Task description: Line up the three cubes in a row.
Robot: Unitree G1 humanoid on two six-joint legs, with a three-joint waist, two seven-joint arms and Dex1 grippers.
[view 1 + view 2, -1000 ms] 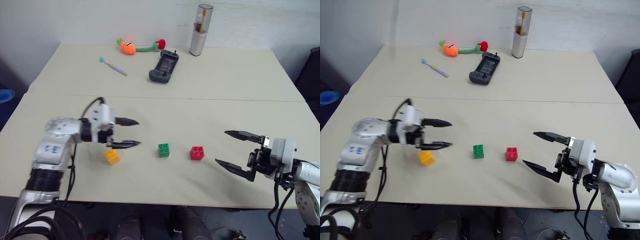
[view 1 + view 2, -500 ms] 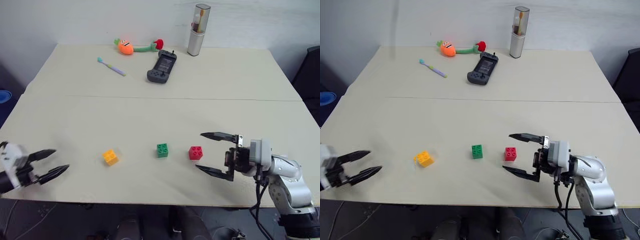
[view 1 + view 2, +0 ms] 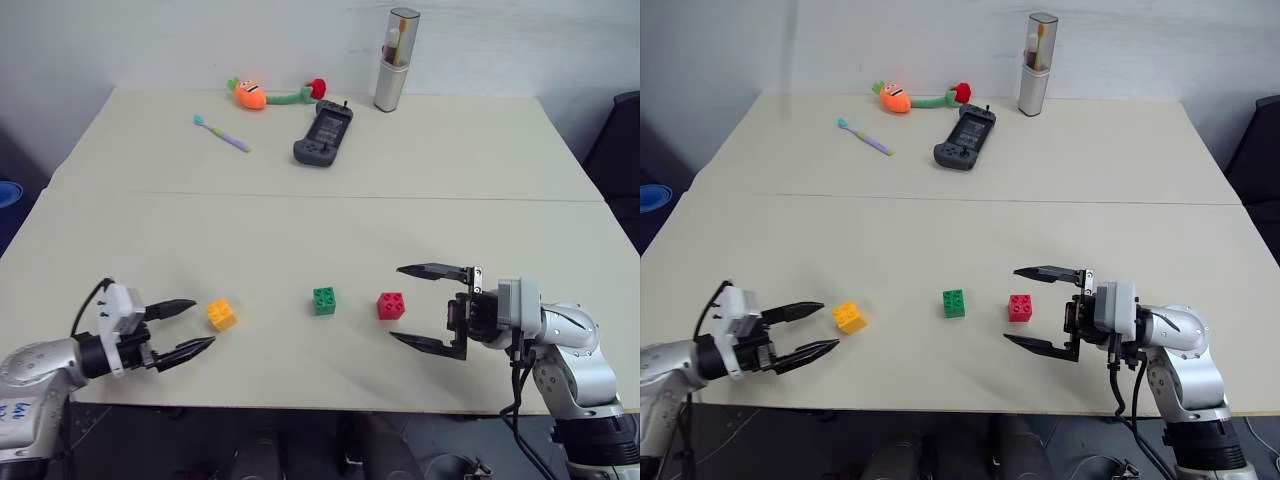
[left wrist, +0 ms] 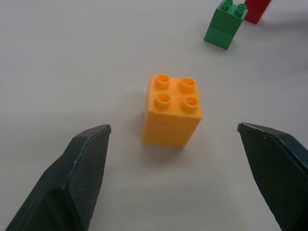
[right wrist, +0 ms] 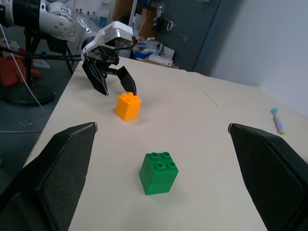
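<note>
At the near edge of the big cream table (image 3: 300,230), the left gripper (image 3: 190,327) sits low with its two black fingers spread apart and nothing between them. It points at the small yellow-orange plastic block (image 3: 222,314), which stands just beside the fingertips without touching them. Near the right side, the right gripper (image 3: 418,306) also has its black fingers wide apart and holds nothing. The small red plastic block (image 3: 392,305) sits just past its fingertips, not touching. The small green plastic block (image 3: 324,300) stands between the red one and the yellow-orange one, so the three make a loose row near the front of the table, with gaps between them. A thin line runs across the table top in the middle. Far back lie a purple toothbrush (image 3: 224,133), a dark grey game controller (image 3: 321,133), an orange stuffed carrot toy (image 3: 250,93) and a tall silver tube-shaped case (image 3: 394,60). A plain white wall (image 3: 200,40) stands behind the table.
</note>
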